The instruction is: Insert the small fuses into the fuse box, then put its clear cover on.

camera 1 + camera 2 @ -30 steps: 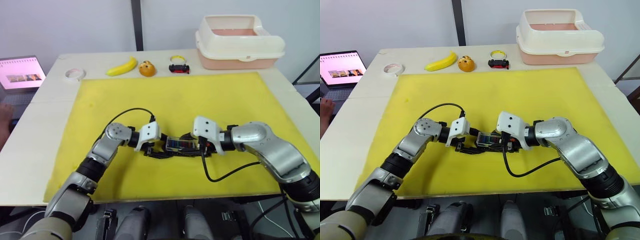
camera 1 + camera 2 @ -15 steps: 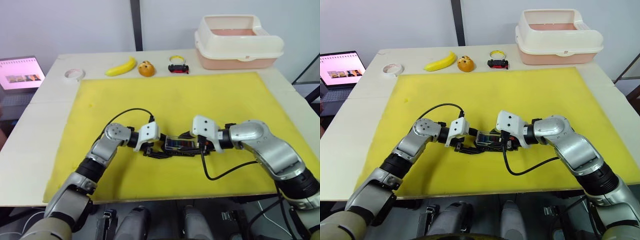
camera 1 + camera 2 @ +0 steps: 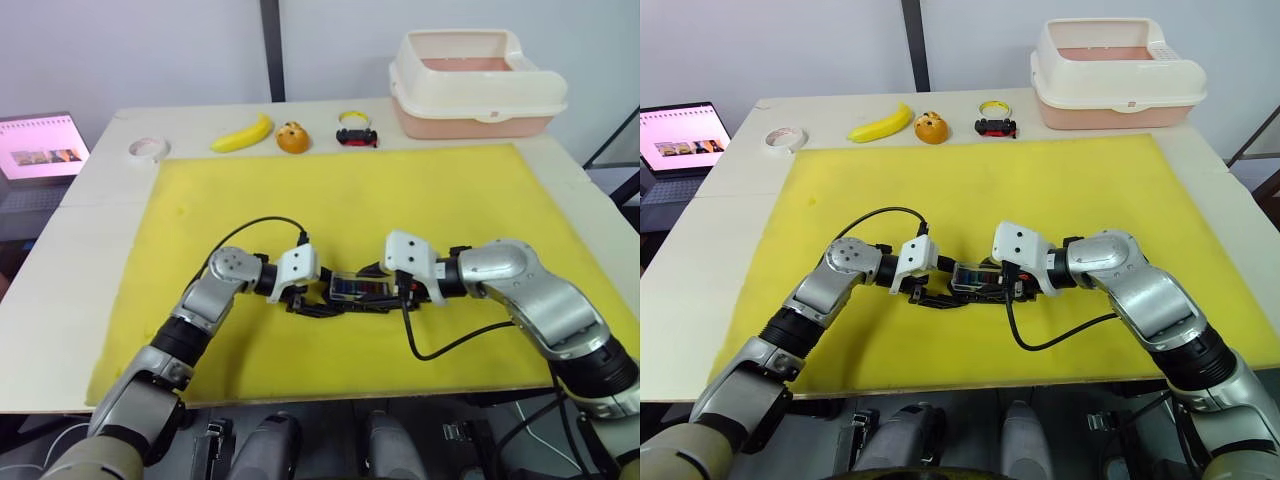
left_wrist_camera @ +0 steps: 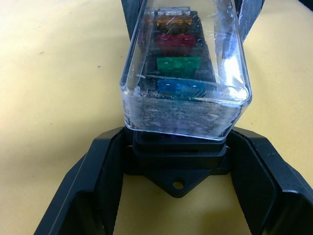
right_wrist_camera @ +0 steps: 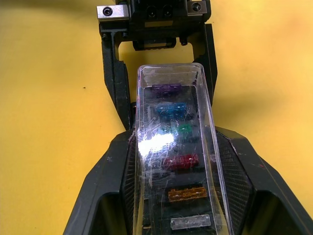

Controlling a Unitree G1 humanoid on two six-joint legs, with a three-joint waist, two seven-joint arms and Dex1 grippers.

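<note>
Fuse box point(image 4: 178, 166) sits at lower centre of the left eye frame on my yellow mat point(image 3: 350, 190), cover point(image 5: 173, 147) on, fuses point(image 4: 178, 63) seated. Left gripper point(image 4: 178, 196) clamps one end of its base and right gripper point(image 5: 171, 186) holds the cover by its long sides. I judge it light, rigid, slick; hold the black base. Banana point(image 3: 243, 133) lies upper left.

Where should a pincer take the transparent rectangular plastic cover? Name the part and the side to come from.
Grip the transparent rectangular plastic cover across its two long side walls, coming from above. It is narrow and sits over the black plastic fuse box, one end of which the left pincer already clamps.
</note>
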